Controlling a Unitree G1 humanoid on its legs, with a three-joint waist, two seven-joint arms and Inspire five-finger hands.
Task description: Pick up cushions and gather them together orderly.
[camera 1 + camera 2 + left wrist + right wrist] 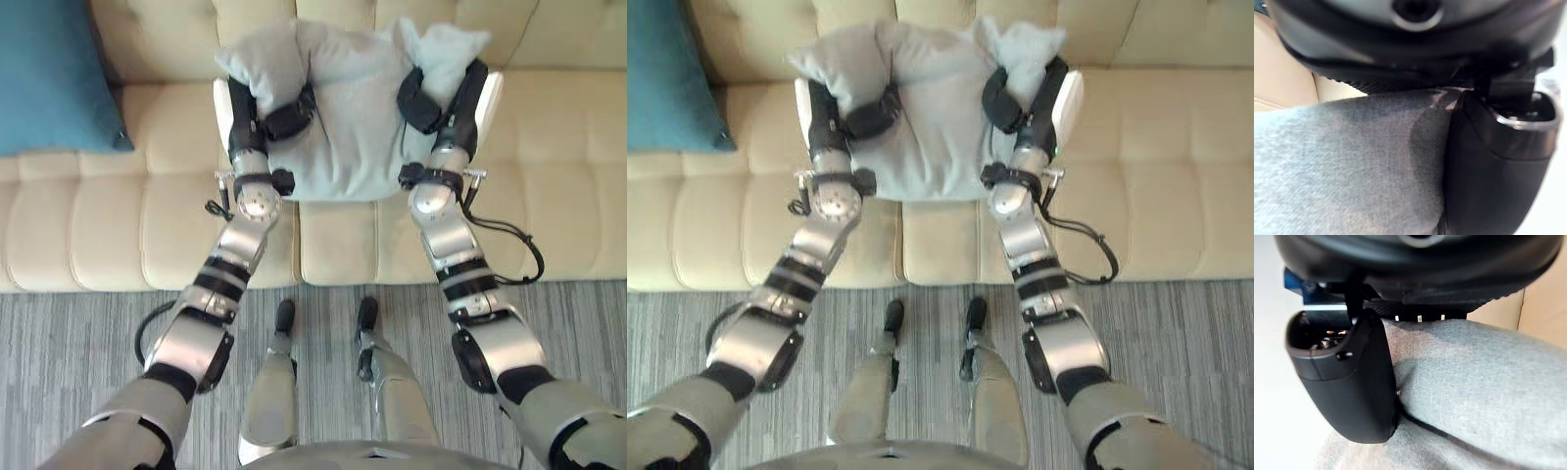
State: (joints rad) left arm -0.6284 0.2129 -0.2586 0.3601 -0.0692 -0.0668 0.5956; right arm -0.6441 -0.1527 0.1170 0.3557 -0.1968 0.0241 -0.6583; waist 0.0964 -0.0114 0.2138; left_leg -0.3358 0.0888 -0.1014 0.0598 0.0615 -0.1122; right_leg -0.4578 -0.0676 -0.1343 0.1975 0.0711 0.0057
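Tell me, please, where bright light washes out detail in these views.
Right wrist view: the background beside the right hand is washed white. Left wrist view: likewise beside the left hand. Eye views: even light on the grey cushion and sofa, no glare.

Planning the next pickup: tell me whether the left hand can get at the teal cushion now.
Probably not yet. The left hand grips the grey cushion with the right hand, so it is occupied; the teal cushion lies apart at the left end of the sofa.
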